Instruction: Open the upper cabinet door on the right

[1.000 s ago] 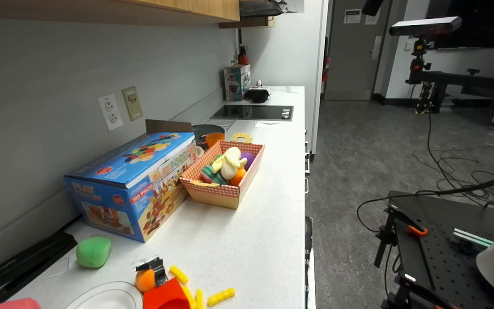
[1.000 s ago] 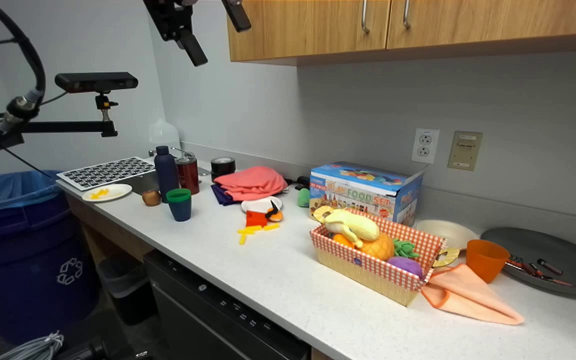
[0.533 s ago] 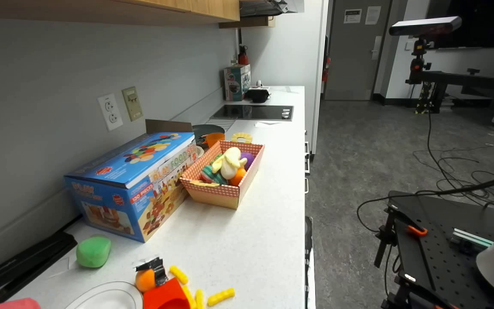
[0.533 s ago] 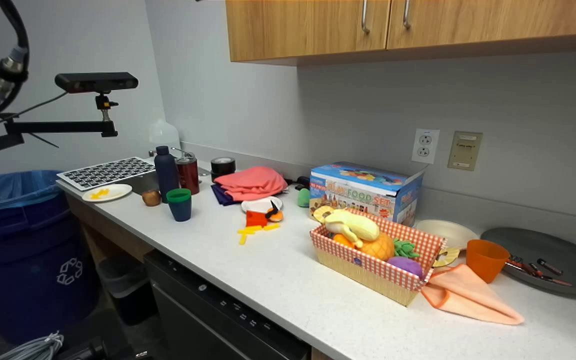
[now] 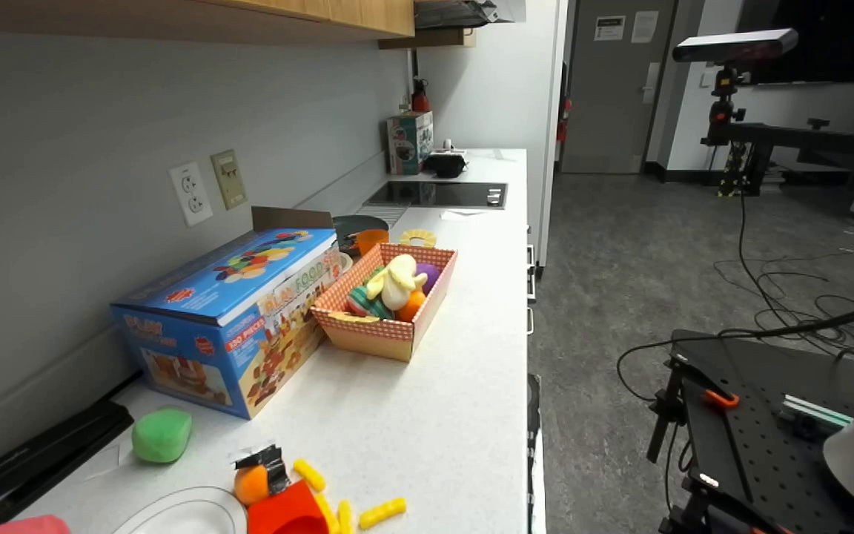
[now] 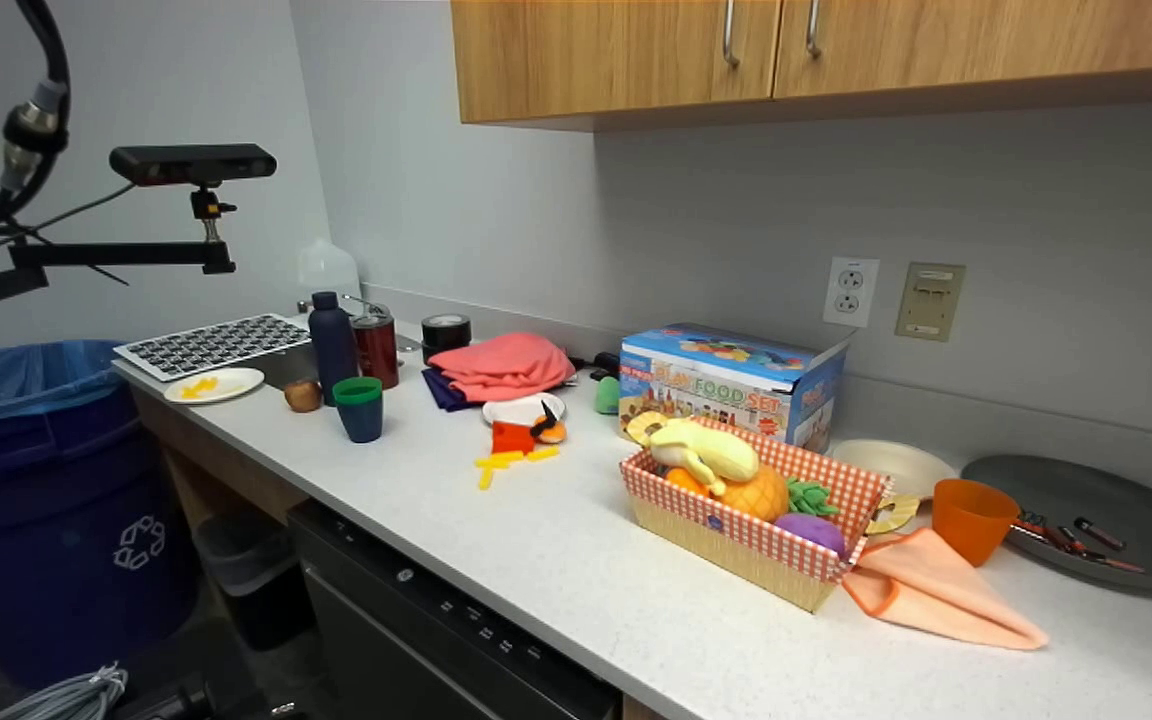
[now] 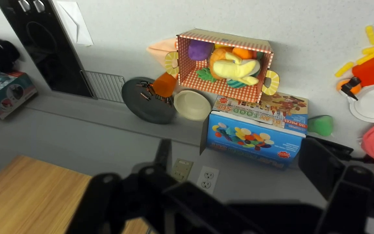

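Probably at the approach step, with the Robotiq gripper (image 7: pixel 235 151) spread wide on nothing; see the wooden right-hand upper cabinet door (image 6: pixel 996 45) closed above the duplex outlet (image 6: pixel 851 291); next, likely calls for aligning with the metal pull handle (image 6: pixel 813 30), gripping, drawing outward.

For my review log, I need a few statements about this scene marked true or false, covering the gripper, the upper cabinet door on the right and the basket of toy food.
1. The gripper stands open in the wrist view. True.
2. The upper cabinet door on the right bears a metal handle. True.
3. The gripper is clasping that metal handle. False: the part of the handle that shows in an exterior view is bare.
4. That door is swung wide open. False: it is shut.
5. The toy banana lies in the checkered basket. True.
6. That basket is tipped onto its side. False: it stands upright.
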`<move>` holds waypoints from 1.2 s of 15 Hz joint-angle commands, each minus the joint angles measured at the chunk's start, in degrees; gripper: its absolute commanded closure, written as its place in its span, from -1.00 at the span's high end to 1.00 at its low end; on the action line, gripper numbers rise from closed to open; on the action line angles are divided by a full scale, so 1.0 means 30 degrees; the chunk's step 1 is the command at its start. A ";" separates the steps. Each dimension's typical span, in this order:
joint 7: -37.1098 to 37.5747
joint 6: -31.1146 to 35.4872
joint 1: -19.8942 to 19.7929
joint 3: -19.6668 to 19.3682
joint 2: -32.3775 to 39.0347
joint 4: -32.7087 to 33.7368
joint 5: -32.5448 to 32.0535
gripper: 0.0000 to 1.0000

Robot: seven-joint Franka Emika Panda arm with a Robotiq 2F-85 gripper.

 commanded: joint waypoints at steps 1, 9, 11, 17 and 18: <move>0.0377 0.0309 0.0049 -0.0118 0.0349 0.0269 0.0044 1.00; 0.0606 0.5644 -0.1116 -0.1038 0.5197 0.3730 -0.0589 1.00; 0.0727 0.6379 -0.1616 -0.1090 0.6574 0.4851 -0.1048 1.00; 0.0715 0.6519 -0.1610 -0.1182 0.7030 0.4901 -0.0970 1.00; 0.0715 0.6518 -0.1609 -0.1177 0.7037 0.4944 -0.0970 1.00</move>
